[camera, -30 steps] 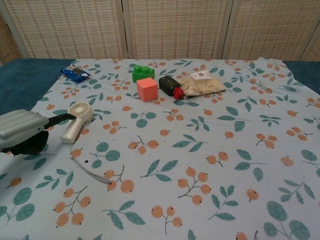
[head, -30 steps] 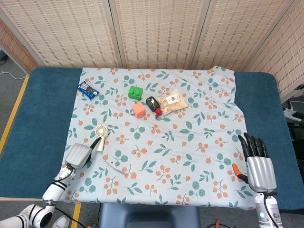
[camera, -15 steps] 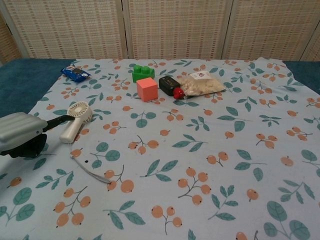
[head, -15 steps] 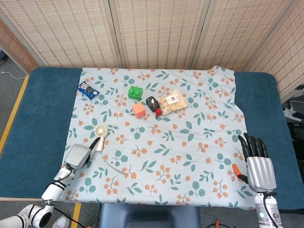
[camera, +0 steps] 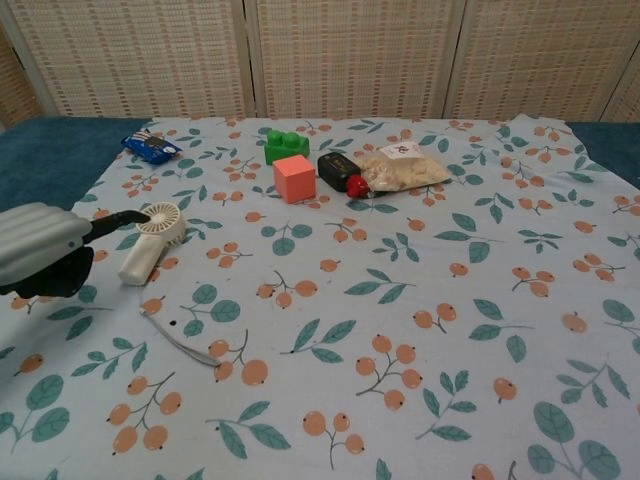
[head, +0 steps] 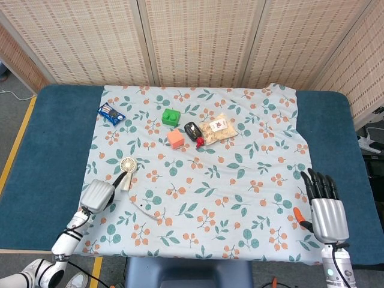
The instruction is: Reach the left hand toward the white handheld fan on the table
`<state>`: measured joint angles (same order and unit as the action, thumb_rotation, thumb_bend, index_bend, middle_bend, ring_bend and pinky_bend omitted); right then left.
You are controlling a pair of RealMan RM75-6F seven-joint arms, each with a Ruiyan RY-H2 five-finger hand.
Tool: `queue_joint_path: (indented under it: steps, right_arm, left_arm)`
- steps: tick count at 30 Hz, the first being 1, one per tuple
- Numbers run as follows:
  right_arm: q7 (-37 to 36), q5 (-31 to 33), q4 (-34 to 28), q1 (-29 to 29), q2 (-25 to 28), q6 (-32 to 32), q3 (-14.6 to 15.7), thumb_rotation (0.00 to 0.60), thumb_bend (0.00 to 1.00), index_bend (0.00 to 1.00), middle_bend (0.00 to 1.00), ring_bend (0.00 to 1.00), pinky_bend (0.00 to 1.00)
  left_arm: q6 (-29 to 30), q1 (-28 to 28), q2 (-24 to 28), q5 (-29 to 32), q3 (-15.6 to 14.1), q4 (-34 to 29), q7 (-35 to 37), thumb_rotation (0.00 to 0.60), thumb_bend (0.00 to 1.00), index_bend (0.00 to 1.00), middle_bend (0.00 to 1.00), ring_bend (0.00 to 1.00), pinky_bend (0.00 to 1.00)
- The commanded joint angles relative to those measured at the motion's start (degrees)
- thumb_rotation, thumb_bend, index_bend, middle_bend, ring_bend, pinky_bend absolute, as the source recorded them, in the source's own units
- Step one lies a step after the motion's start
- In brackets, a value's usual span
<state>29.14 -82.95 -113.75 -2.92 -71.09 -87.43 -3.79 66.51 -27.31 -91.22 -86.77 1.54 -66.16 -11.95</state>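
The white handheld fan (head: pixel 126 170) (camera: pixel 152 240) lies on the floral cloth at the left, head away from me, handle pointing toward the near edge. My left hand (head: pixel 98 194) (camera: pixel 40 252) is just left of and nearer than the fan, holding nothing. One dark finger (camera: pixel 115 224) stretches out beside the fan's head; whether it touches is unclear. My right hand (head: pixel 326 208) is held up at the near right corner with its fingers straight, empty, and shows only in the head view.
A thin white strip (camera: pixel 182 345) lies just nearer than the fan. Further back are a blue packet (camera: pixel 151 147), a green brick (camera: pixel 286 145), an orange cube (camera: pixel 295 178), a black and red item (camera: pixel 342 172) and a snack bag (camera: pixel 403 168). The orange tip at my right hand is its own thumb.
My left hand has risen a little and edged toward the fan's head. The fan has barely shifted. The right hand has not moved.
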Motion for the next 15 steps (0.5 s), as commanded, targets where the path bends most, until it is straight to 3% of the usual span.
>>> queue_joint_path:
  steps: [1,3,5,7,9,12,15]
  right_arm:
    - [0.27,-0.31,-0.32,0.08,0.06,-0.21,0.13,0.600,0.19,0.00,0.00,0.00,0.00]
    - [0.46,-0.64,-0.64,0.18,0.15,-0.45,0.25,0.600,0.19,0.00,0.00,0.00,0.00]
    - [0.66,-1.22,-1.12,0.38,0.31,-0.89,0.41,0.600,0.19,0.00,0.00,0.00,0.00]
    - [0.91,-1.71,-1.62,0.62,0.51,-1.35,0.57,0.600,0.19,0.00,0.00,0.00,0.00]
    - [1.25,-2.22,-2.38,0.96,0.77,-1.86,0.82,0.600,0.19,0.00,0.00,0.00,0.00]
    - [1.24,-3.30,-3.22,1.27,1.18,-2.43,1.09,0.600,0.19,0.00,0.00,0.00,0.00]
    - [0.82,-3.99,-4.15,1.64,1.59,-2.83,1.38,0.600,0.19,0.00,0.00,0.00,0.00]
  left_arm:
    - [10.20,2.35,4.22,-5.76,-0.32,-7.12,1.30,0.600,0.78,0.00,0.92,0.78,0.96]
    - [12.56,4.12,7.11,-6.18,-1.09,-11.50,0.03,0.600,0.67,0.00,0.84,0.73,0.92]
    - [14.84,7.21,11.54,-6.08,-3.30,-17.45,-0.78,0.600,0.56,0.00,0.67,0.60,0.81]
    - [17.16,10.71,15.65,-6.12,-6.33,-21.86,-0.02,0.600,0.47,0.00,0.35,0.29,0.52]
    - [22.25,15.37,18.59,-7.34,-9.44,-23.25,1.98,0.600,0.43,0.00,0.10,0.05,0.26]
    - [25.07,18.18,21.40,-7.83,-10.77,-24.33,2.23,0.600,0.39,0.00,0.00,0.00,0.12]
    - [27.47,19.25,22.39,-8.62,-9.88,-24.58,3.43,0.600,0.39,0.00,0.00,0.00,0.09]
